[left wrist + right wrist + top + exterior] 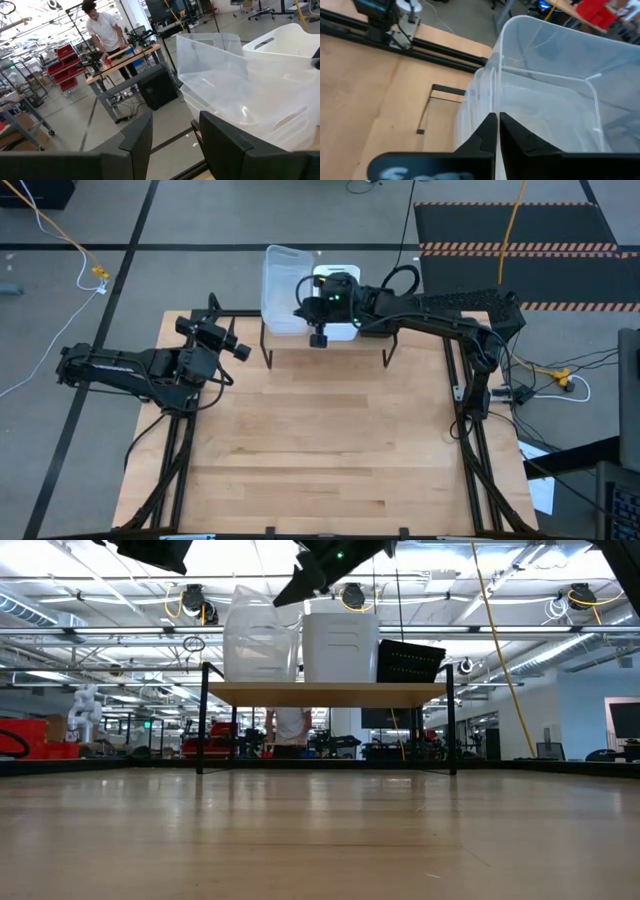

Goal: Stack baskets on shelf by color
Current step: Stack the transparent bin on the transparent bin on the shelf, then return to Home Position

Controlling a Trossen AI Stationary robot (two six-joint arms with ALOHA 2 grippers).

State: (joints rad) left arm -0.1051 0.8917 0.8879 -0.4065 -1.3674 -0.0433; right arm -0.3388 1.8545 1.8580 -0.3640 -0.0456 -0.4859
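Note:
The shelf [330,693] stands at the table's far middle. On it, from left to right, are a stack of clear baskets [262,640], a white basket [340,645] and a black slatted basket [410,662]. The top clear basket [555,100] sits tilted in its stack. My right gripper [497,131] reaches over the shelf from the right and is shut on that basket. My left gripper [172,145] is open and empty, raised near the table's far left and facing the clear stack [235,85]. My right gripper pinches the top clear basket's side wall at its rim [495,107], on the side next to the white basket. One finger is inside the basket and one outside. The fingers come from above, slanting down. The basket sits tilted, its lower part nested in the clear stack.
The shelf's thin black legs [268,358] stand on the big wooden table [330,450], whose near part is bare wood. A black frame rail [410,42] runs along the table's edge. A person [102,30] stands at a bench beyond the table.

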